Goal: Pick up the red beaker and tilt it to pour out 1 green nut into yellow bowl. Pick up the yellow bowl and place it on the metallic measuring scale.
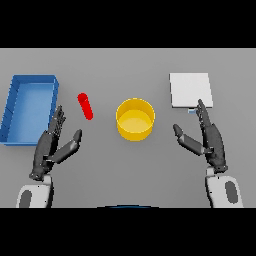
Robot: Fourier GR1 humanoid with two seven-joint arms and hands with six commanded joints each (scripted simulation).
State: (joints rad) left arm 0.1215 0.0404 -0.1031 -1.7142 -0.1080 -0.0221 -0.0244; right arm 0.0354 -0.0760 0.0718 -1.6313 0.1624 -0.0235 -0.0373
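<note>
Head view | red beaker (85, 106) long axis upper-left to lower-right

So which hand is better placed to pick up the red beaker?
Left. The left hand is open just below the red beaker; the right hand is to the right of the yellow bowl.

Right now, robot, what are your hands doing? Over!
Left hand and right hand open, holding nothing. Red beaker untouched beside empty-looking yellow bowl. Scale bare, nothing blocking.

Dark fingers (59, 120), white and grey forearms (35, 196)
</note>
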